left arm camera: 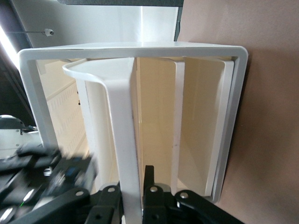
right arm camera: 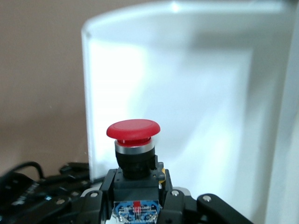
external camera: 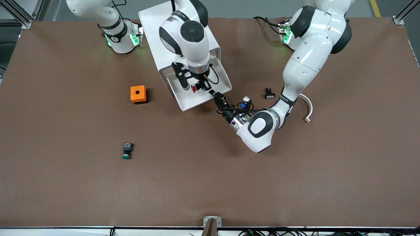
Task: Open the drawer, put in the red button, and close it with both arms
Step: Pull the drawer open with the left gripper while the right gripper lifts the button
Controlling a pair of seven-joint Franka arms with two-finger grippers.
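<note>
Over the open drawer (external camera: 197, 98), the right gripper (external camera: 200, 86) holds the red button (external camera: 194, 88), its fingers closed on the black body just under the cap, so the part hangs above the white tray and not on it. The button looks small, rigid and light: a round, glossy red mushroom cap (right arm camera: 133, 129) on a silver collar, a black barrel below, and a bluish terminal block at the rear. The smooth domed cap would likely slip under a pinch, and the rear terminals look the most delicate part, so the squared black body seems the safest place to grasp, as here. The left gripper (external camera: 219, 98) is at the drawer's front edge, toward the left arm's end of the table, its fingers around the drawer's thin white front wall. Beside the drawer, toward the right arm's end, sits an orange box (external camera: 138, 94); nearer the front camera than the drawer lies a green button (external camera: 126, 150). Toward the left arm's end of the table lie a small black switch (external camera: 269, 93) and a curved white strip (external camera: 307, 108).
</note>
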